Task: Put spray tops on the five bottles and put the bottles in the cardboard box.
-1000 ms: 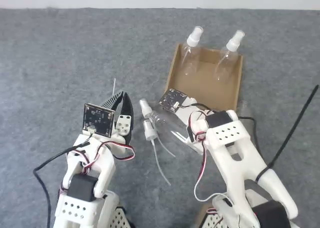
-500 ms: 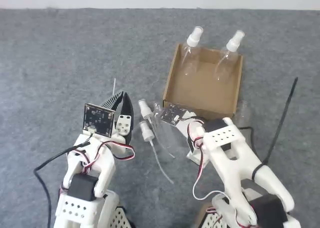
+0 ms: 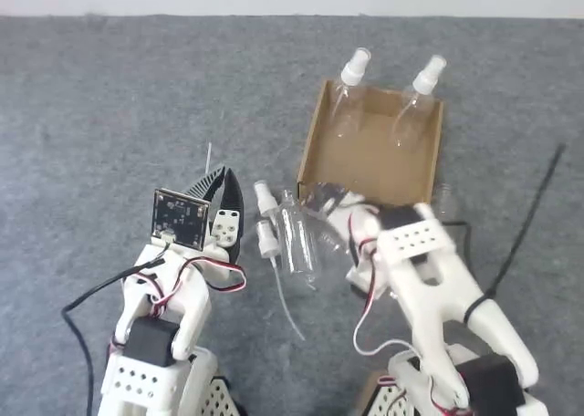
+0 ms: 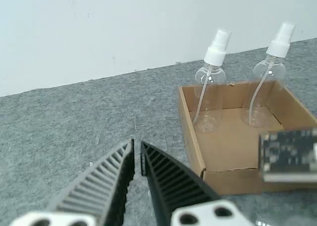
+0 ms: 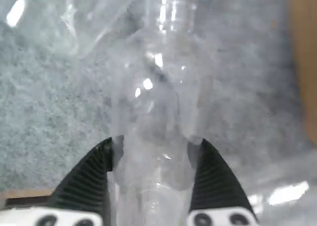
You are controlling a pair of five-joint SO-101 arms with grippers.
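The cardboard box [image 3: 313,142] stands open on the grey table [image 3: 109,97], on the far side of the right arm. Inside it the left capped bottle [image 3: 349,92] and the right capped bottle [image 3: 418,97] stand upright, both against the far wall, so the near half of the box floor is free.

The left gripper [image 4: 137,144] has its two fingers pressed nearly together, tip beside tip. It hangs over the table, and a thin white tube pokes out from beneath it. There is wide open room to its left and beyond it, up to the far table edge under the pale wall [image 4: 99,28].

Between the two arms lie two spray tops, one [image 3: 265,197] farther and one [image 3: 271,239] nearer, side by side, with their thin tubes running toward the arms. Just to their right a capless bottle [image 3: 299,243] lies on the table. Its neck points to the near left corner of the box and is close to it.

The right gripper [image 5: 156,142] pinches a clear bottle [image 5: 158,87], with one finger on each side of its wall. From above this gripper is blurred. It sits just right of the capless bottle and just before the near box wall — little room there. Whether the capless bottle is the pinched one cannot be told.

One more bottle [image 3: 443,197] sits outside the box, near its near right corner.
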